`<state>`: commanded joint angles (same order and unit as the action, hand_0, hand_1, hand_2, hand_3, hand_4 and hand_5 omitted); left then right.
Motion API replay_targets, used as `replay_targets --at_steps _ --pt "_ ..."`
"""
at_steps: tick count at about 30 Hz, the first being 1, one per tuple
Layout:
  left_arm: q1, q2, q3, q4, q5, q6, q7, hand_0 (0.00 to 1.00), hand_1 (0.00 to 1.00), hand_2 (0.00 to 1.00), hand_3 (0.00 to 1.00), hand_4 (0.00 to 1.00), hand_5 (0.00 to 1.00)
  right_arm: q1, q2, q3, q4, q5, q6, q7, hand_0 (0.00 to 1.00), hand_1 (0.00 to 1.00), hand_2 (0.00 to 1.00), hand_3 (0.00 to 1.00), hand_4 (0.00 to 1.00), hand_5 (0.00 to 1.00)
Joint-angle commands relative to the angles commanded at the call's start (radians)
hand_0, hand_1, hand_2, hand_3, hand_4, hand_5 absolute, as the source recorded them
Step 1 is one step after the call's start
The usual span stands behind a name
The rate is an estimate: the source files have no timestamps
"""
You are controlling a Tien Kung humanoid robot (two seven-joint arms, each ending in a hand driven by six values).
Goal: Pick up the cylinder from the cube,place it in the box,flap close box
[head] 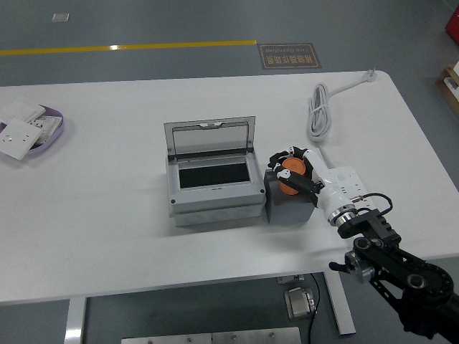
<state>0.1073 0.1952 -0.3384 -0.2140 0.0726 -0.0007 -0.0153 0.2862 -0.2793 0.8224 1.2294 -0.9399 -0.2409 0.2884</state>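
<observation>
An orange cylinder (pixel 290 177) stands on a dark grey cube (pixel 288 204) just right of the box. My right hand (pixel 294 170) reaches in from the lower right and its fingers are curled around the cylinder, which still rests on the cube. The grey box (pixel 214 202) sits at the table's middle with its clear lid (pixel 209 137) flapped up and back, showing a dark inside. The left arm does not show.
A coiled white cable (pixel 320 111) lies behind the cube at the back right. A purple tray (pixel 56 135) with white switch plates sits at the far left. The table's near edge (pixel 179 292) runs across the bottom.
</observation>
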Motion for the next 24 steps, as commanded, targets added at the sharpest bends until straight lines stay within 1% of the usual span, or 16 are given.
replay_targets --at_steps 4,5,10,11,16,17,22,23,24 --pt "0.000 0.000 0.005 0.000 -0.004 0.000 0.000 0.629 0.647 0.625 0.668 0.722 0.253 0.000 0.000 0.007 0.002 0.003 0.001 0.001 0.641 0.554 0.438 0.431 0.256 0.005" --pt "0.001 0.000 0.006 0.000 -0.005 0.000 0.000 0.629 0.647 0.625 0.668 0.722 0.253 0.000 0.000 0.010 0.002 0.005 0.001 0.002 0.649 0.573 0.474 0.468 0.636 0.095" --pt "0.001 -0.001 0.013 0.001 -0.010 0.000 0.000 0.629 0.647 0.625 0.668 0.722 0.253 -0.001 -0.001 0.025 0.010 0.014 0.004 0.004 0.649 0.573 0.474 0.468 0.636 0.095" --pt "0.001 -0.001 0.015 0.001 -0.011 0.000 0.000 0.629 0.647 0.625 0.668 0.722 0.253 0.000 -0.001 0.028 0.013 0.016 0.005 0.004 0.631 0.566 0.484 0.482 0.727 0.208" --pt "0.001 -0.001 0.016 0.001 -0.011 0.000 0.001 0.629 0.647 0.625 0.668 0.722 0.253 0.000 0.001 0.030 0.017 0.020 0.007 0.005 0.631 0.566 0.484 0.482 0.727 0.208" --pt "0.001 -0.001 0.016 0.001 -0.011 0.000 0.001 0.629 0.647 0.625 0.668 0.722 0.253 -0.001 0.001 0.029 0.018 0.020 0.007 0.005 0.632 0.567 0.477 0.481 0.786 0.257" --pt "0.001 -0.001 0.013 0.001 -0.009 0.001 0.001 0.629 0.647 0.625 0.668 0.722 0.253 -0.010 -0.004 0.023 0.027 0.005 0.009 0.004 0.632 0.567 0.477 0.481 0.786 0.257" --pt "0.001 -0.001 0.012 0.001 -0.008 0.001 0.001 0.629 0.647 0.625 0.668 0.722 0.253 -0.011 -0.005 0.024 0.027 0.001 0.009 0.003 0.628 0.566 0.459 0.466 0.885 0.388" --pt "0.002 -0.001 0.011 0.001 -0.007 0.001 0.001 0.629 0.647 0.625 0.668 0.722 0.253 -0.011 -0.005 0.027 0.027 -0.004 0.010 0.002 0.628 0.566 0.459 0.466 0.885 0.388"
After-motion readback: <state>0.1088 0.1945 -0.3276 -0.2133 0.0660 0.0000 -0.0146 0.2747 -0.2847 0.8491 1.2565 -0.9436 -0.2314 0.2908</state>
